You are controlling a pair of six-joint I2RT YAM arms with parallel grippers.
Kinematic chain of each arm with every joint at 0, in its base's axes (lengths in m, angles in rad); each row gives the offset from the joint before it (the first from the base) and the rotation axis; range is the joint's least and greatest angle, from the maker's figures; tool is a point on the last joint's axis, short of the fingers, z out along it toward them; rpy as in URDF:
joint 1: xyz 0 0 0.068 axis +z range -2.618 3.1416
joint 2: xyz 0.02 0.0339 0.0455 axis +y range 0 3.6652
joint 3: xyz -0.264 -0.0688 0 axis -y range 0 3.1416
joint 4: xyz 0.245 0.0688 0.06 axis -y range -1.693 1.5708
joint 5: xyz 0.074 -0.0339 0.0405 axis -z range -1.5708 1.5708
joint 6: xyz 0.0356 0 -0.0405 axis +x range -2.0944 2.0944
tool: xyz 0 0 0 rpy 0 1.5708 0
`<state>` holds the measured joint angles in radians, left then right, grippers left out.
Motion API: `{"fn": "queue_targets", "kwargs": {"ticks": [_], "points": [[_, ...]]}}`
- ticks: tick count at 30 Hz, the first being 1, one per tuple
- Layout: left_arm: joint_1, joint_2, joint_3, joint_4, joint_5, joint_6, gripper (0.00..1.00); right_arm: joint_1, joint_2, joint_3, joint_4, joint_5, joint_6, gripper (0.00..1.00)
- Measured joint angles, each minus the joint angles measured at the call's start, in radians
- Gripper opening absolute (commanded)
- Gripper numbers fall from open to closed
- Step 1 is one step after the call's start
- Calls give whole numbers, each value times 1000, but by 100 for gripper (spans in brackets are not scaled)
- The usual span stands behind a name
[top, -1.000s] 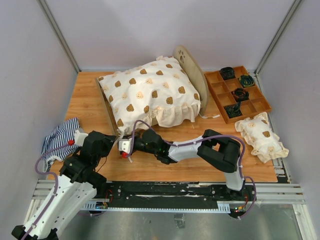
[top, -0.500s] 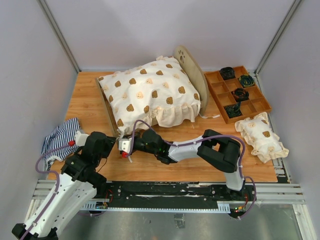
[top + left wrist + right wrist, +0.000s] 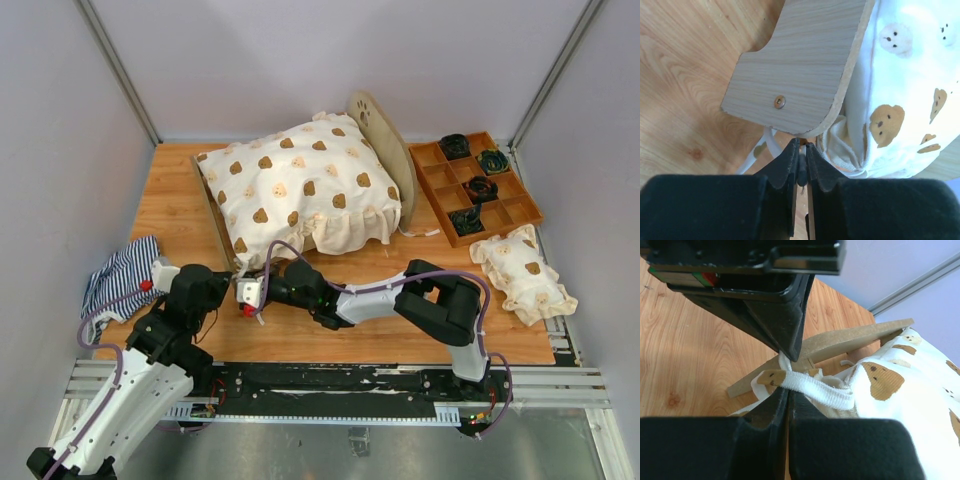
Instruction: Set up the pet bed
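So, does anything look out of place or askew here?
The striped cloth lies crumpled at the left edge of the table, and the small bear-print pillow sits beside the tray, not on the pet bed.

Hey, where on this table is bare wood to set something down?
Bare wood: the far-left corner, between the footboard of the pet bed and the left wall, and the near-right corner in front of the small pillow. Crowded: the bed's near corner, where the left tool and right tool meet at a white tie, and the narrow gap beside the tray.
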<state>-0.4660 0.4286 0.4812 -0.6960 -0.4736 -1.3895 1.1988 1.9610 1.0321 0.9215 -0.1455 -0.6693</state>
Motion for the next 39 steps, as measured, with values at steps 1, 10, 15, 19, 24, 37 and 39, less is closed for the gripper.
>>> {"fn": "queue_targets", "kwargs": {"ticks": [1,10,15,19,24,37,39], "points": [[0,0,0,6,-2,2,1,1,0,0,2,0,0,0],[0,-53,0,43,-18,24,0,19,0,-11,19,49,127,46],[0,-84,0,59,-18,39,0,32,-4,-106,56,101,334,43],[0,-93,0,67,-18,43,0,63,11,-135,79,175,480,46],[0,-85,0,83,-14,51,0,119,113,-97,111,299,602,50],[0,-77,45,130,-85,130,0,129,221,-21,113,452,687,0],[0,-93,45,160,-103,167,0,129,221,-11,113,446,682,0]]}}
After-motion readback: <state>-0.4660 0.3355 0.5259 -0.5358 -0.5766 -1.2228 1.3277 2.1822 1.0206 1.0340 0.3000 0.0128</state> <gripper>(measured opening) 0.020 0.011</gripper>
